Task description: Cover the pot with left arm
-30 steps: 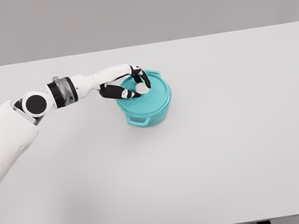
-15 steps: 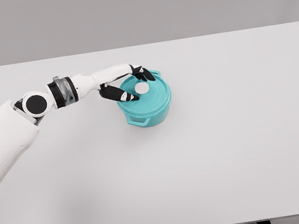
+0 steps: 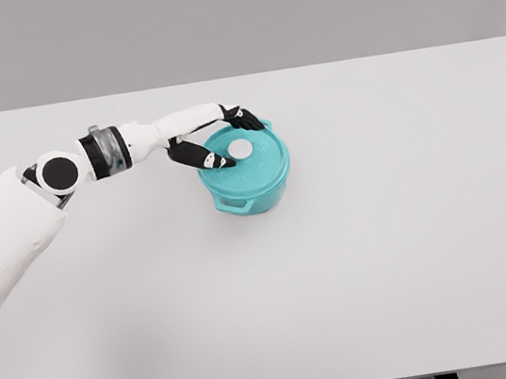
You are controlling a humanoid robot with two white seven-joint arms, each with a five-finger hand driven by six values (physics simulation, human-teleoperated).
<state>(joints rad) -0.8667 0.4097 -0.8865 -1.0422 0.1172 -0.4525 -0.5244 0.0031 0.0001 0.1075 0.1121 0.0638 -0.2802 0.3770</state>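
Here the white desk (image 3: 362, 278) fills most of the head view, and its near part carries nothing. From the 8 o'clock side of the picture the left arm (image 3: 12, 235) comes in and stretches toward the middle, passing a black round joint and a dark wrist ring. Past the wrist is the left robot hand (image 3: 217, 138), at the 10 o'clock side of the teal pot (image 3: 250, 185). The pot stands a little left of the desk's centre and toward the far half, upright, with a small handle showing at its 7 o'clock side. The teal lid (image 3: 257, 155) sits on top of the pot and seems to close it all around — no gap shows between the two. In the middle of the lid is a white round knob (image 3: 241, 148). The black fingers (image 3: 202, 156) are spread apart on either side of the knob — one group over the lid's left edge, another at the far rim — and they hold nothing. Whether the fingertips touch the lid surface I cannot tell.
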